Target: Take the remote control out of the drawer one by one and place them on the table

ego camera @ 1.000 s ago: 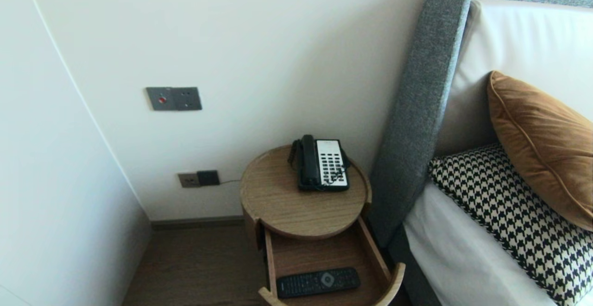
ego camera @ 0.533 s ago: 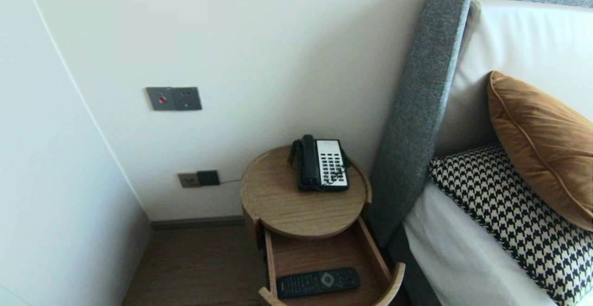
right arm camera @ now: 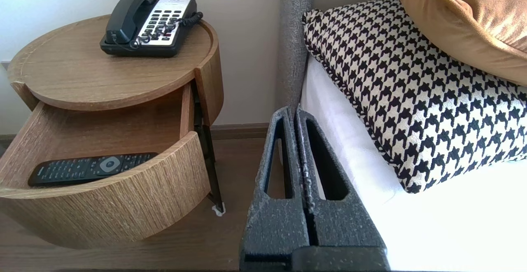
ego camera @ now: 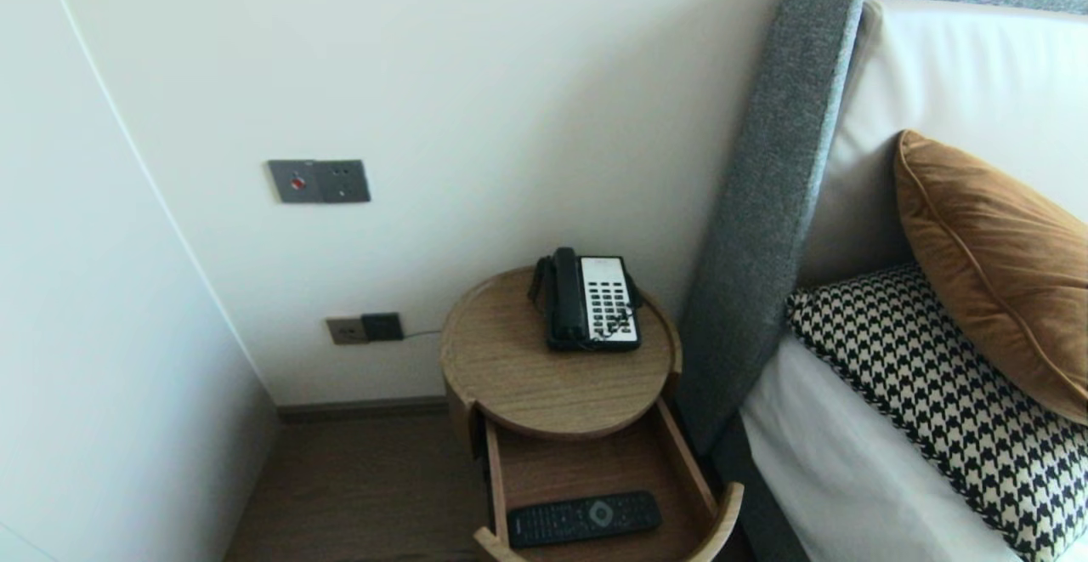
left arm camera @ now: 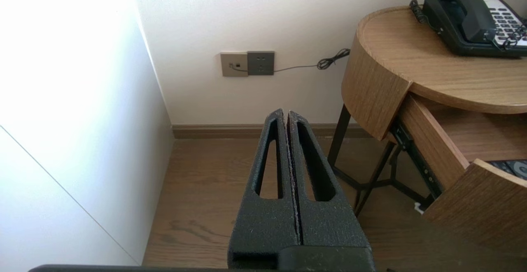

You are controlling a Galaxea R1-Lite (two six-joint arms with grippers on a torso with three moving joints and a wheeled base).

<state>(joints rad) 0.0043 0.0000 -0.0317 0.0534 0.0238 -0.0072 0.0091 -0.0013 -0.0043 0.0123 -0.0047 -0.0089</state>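
A round wooden bedside table stands against the wall with its drawer pulled out. A black remote control lies flat inside the drawer. On the tabletop sits a black and white telephone. My left gripper is shut and empty, held over the wood floor to the left of the table. My right gripper is shut and empty, held low between the drawer front and the bed. Neither arm shows in the head view.
A bed with a white sheet, a houndstooth cushion and a brown cushion stands right of the table behind a grey headboard. Wall sockets, a switch plate and a white side wall lie left.
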